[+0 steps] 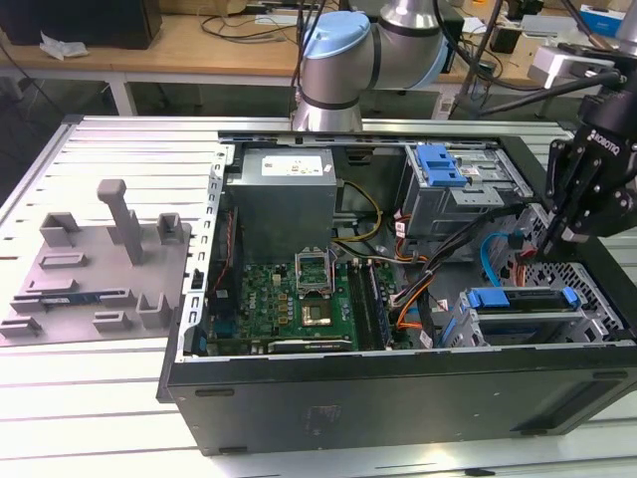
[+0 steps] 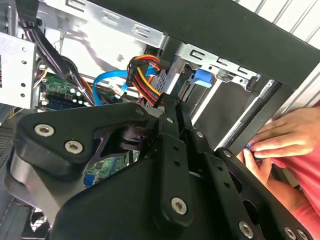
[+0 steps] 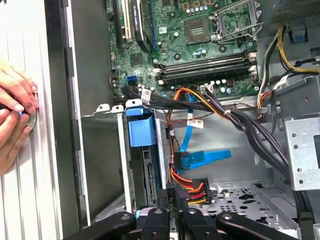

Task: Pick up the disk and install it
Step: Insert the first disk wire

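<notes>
Gripper (image 3: 170, 194), pinched closed, reaches down into the computer case (image 1: 398, 398) beside the disk (image 1: 520, 298).

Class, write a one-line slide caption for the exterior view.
Black robot tool poised above the blue-bracketed silver disk inside the open black computer case.

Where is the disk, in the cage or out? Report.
In: the silver hard drive with blue plastic carrier sits inside the grey metal drive cage; the black end effector is near it.
</notes>
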